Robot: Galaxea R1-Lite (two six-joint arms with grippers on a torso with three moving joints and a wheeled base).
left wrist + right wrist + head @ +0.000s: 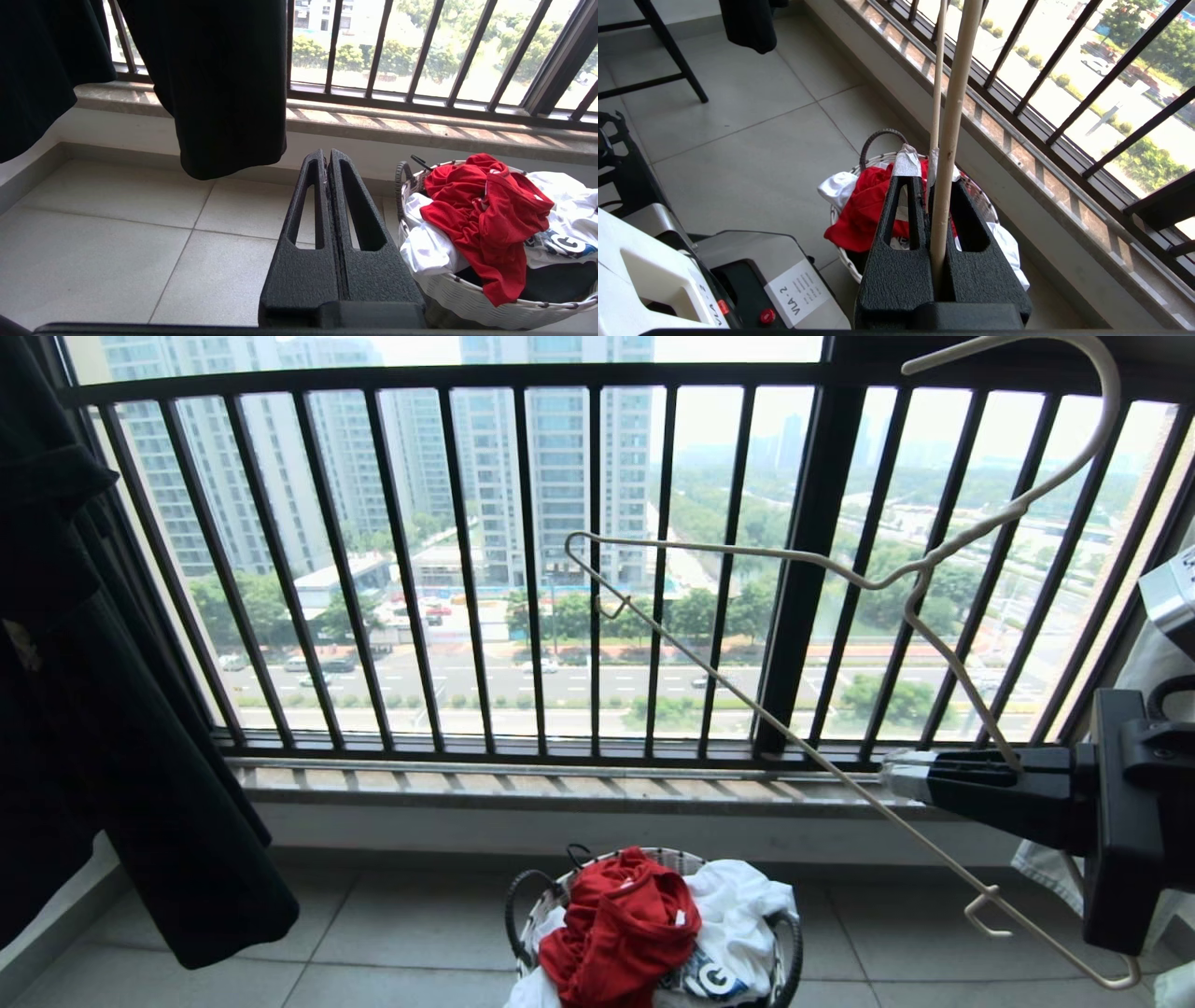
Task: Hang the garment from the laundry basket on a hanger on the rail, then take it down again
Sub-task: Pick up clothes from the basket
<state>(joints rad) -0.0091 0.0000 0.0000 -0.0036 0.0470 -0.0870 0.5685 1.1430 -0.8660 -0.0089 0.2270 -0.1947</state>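
The off-white wire hanger (pixel 922 567) hangs tilted in front of the window, one of its arms clamped in my right gripper (pixel 892 775), which is shut on it at the right. In the right wrist view the hanger (pixel 952 116) runs up between the black fingers (pixel 901 210). Below, the red garment (pixel 621 924) lies crumpled on top of the laundry basket (pixel 677 861) on the floor. My left gripper (pixel 327 156) is shut and empty, low beside the laundry basket (pixel 467 289) and the garment (pixel 486 219). The rail is out of view.
A black T-shirt (pixel 112 756) hangs at the left. The dark barred window railing (pixel 523 569) and stone sill (pixel 560 789) lie straight ahead. A white printed shirt (pixel 747 905) shares the basket. My base (pixel 654 280) stands beside the basket on the tiled floor.
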